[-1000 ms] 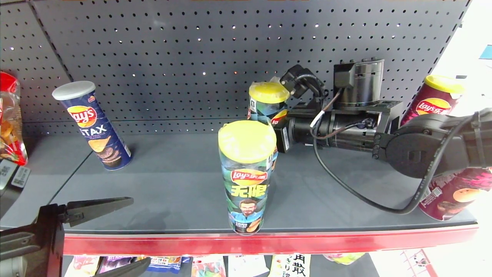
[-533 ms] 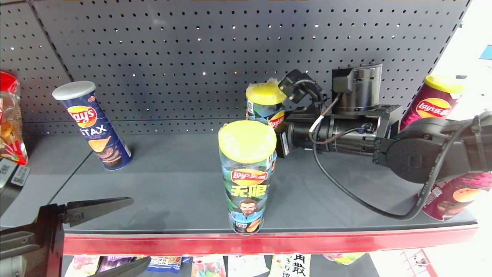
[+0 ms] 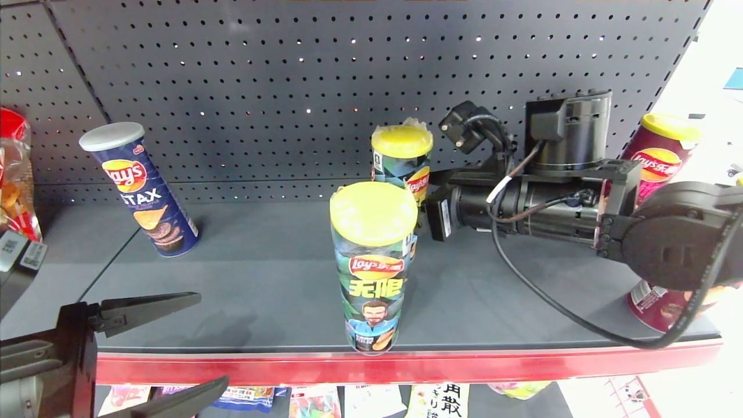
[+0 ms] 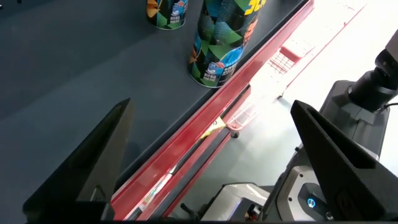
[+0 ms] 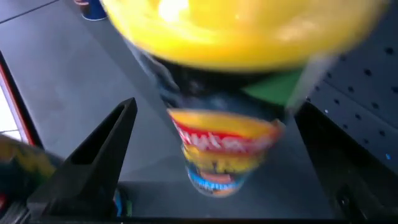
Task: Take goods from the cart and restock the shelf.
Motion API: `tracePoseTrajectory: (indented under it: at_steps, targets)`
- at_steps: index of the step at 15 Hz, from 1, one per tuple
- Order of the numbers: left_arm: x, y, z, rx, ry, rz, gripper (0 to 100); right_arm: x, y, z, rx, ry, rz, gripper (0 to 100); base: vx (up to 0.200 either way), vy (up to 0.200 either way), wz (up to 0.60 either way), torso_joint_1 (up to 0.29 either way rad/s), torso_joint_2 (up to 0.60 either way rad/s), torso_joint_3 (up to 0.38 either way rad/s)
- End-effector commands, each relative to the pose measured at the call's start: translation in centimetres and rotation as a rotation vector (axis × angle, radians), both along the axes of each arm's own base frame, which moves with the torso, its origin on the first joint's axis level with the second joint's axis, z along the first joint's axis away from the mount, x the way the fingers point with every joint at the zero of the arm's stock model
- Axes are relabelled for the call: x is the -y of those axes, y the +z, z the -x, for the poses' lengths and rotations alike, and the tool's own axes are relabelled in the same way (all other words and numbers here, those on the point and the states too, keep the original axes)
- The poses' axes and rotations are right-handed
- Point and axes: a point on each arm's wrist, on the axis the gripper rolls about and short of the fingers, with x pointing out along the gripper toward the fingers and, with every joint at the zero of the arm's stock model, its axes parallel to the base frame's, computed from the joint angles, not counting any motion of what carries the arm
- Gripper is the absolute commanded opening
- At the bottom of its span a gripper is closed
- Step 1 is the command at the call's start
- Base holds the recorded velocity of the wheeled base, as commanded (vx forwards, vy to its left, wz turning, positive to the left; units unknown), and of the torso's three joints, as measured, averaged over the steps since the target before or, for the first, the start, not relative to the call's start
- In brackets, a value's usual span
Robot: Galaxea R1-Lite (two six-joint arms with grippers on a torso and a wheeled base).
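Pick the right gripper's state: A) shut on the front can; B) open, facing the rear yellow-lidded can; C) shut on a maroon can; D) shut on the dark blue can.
B: in the right wrist view the right gripper has its fingers spread wide, with gaps on both sides of the rear yellow-lidded can, which stands on the shelf.

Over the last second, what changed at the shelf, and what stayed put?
The right gripper let go of the rear yellow-lidded chip can and drew back toward the robot's right, its fingers open. That can is left standing on the shelf behind the front yellow-lidded can. The front can, the blue chip can and the open left gripper stayed about where they were.
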Motion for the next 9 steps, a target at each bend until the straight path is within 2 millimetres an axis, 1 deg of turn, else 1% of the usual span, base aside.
tracePoseTrajectory:
  at_steps: [1, 2, 5, 7, 9]
  targets:
    - [0.1, 0.0, -0.1, -0.003, 0.0, -0.002, 100, 0.9, 1.0, 1.1, 0.016, -0.01, -0.016, 100, 0.0, 0.0, 0.0, 0.0, 0.0, 0.0]
    - [0.2, 0.0, -0.5, -0.013, 0.009, -0.008, 100, 1.9, 1.0, 2.5, 0.013, -0.028, -0.01, 100, 0.0, 0.0, 0.0, 0.0, 0.0, 0.0]
    - [0.5, 0.0, -1.6, -0.029, 0.024, -0.022, 100, 3.6, 1.3, 4.6, 0.016, -0.032, -0.011, 100, 0.0, 0.0, 0.0, 0.0, 0.0, 0.0]
    - [0.8, 0.2, -2.4, -0.036, 0.028, -0.029, 100, 4.4, 1.8, 5.7, 0.031, -0.03, -0.02, 100, 0.0, 0.0, 0.0, 0.0, 0.0, 0.0]
    - [1.1, 0.3, -3.2, -0.049, 0.027, -0.035, 100, 5.1, 1.8, 6.8, 0.034, -0.03, -0.023, 100, 0.0, 0.0, 0.0, 0.0, 0.0, 0.0]
